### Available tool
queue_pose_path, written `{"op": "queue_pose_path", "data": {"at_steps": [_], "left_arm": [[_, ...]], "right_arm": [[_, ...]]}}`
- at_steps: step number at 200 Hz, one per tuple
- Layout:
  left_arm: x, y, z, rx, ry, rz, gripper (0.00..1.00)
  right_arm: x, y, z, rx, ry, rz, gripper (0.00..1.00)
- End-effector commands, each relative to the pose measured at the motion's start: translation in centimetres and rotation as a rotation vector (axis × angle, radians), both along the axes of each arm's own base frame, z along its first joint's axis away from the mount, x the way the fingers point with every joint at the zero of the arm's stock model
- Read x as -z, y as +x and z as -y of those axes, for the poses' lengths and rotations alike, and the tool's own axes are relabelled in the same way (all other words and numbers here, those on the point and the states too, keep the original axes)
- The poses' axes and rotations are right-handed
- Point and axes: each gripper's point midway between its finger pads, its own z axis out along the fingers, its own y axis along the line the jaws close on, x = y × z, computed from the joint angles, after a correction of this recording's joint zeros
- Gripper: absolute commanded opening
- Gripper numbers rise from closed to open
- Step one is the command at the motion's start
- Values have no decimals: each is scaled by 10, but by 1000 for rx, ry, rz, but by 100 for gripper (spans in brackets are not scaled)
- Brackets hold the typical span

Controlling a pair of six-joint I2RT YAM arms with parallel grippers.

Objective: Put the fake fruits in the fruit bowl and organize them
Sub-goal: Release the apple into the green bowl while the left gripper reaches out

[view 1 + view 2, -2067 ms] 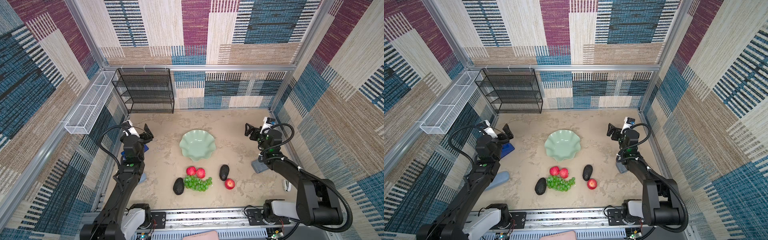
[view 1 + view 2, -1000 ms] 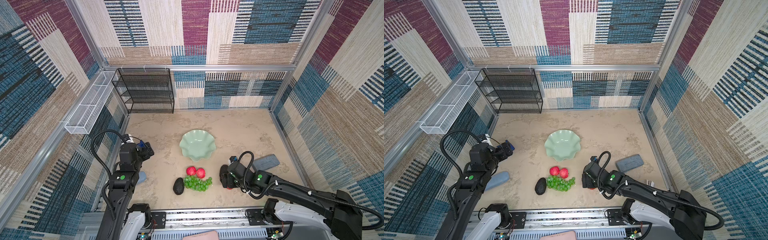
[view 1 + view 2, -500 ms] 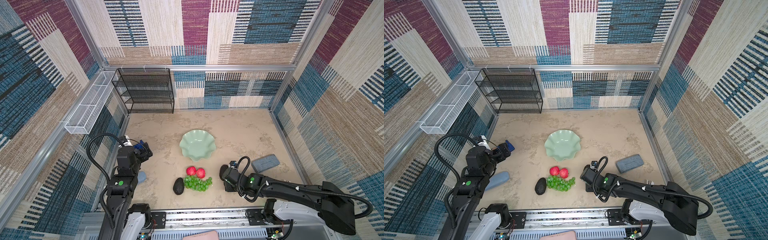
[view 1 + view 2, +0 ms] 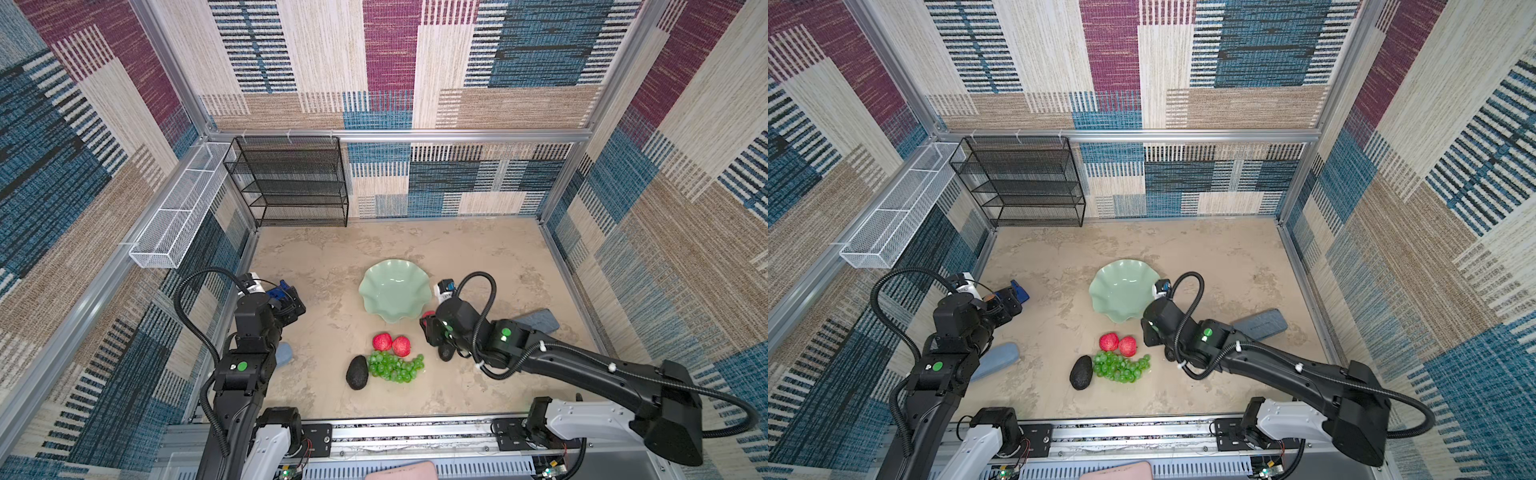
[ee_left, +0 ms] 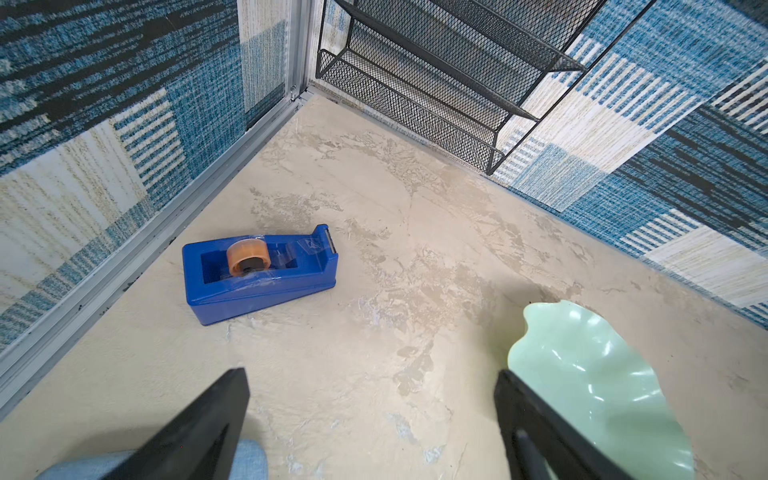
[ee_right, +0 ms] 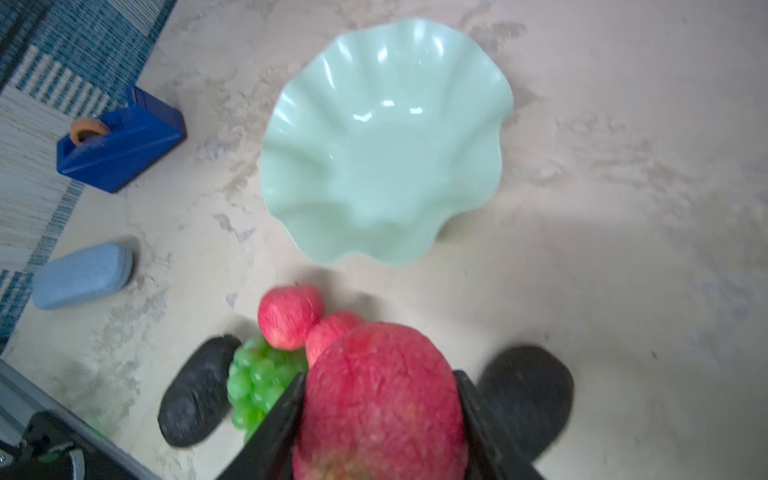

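Note:
The pale green fruit bowl [image 4: 368,291] [image 4: 1100,291] [image 6: 382,145] stands empty mid-table. My right gripper [image 4: 428,323] [image 6: 380,376] is shut on a red fruit [image 4: 427,316] [image 6: 382,399], held above the table just off the bowl's near right rim. Two more red fruits [image 4: 382,341] [image 4: 401,346] lie touching a bunch of green grapes [image 4: 395,366] [image 6: 257,382], with a dark avocado [image 4: 357,372] at their left. A second avocado [image 4: 446,352] [image 6: 525,395] is partly hidden under the right arm. My left gripper [image 4: 289,309] [image 5: 370,376] hangs open and empty at the left.
A blue tape dispenser [image 5: 259,274] [image 6: 120,153] sits by the left wall, a light blue case [image 4: 284,353] nearer the front. A grey-blue case [image 4: 538,322] lies at the right. A black wire rack [image 4: 291,183] and a white mesh basket [image 4: 178,220] stand at the back left.
The right gripper shut on the red fruit beside the right avocado, lifted it and carried it toward the bowl. The left arm has shifted only slightly.

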Motion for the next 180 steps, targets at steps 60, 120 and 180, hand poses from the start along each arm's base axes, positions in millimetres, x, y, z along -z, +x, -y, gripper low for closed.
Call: {"op": "queue_pose_path", "data": {"at_steps": [60,120,180], "left_arm": [[41,-31,30,139,-108,-261,90],[73,-41,58,256,-221,-445,83],[84,-54,80,283,-352,-474,80]], "right_arm": [[52,134,-100,-248,-74,31,48],[116,176,-98,-213,-131,-38,51],[132,191,-99,-201,-135,-58,61]]}}
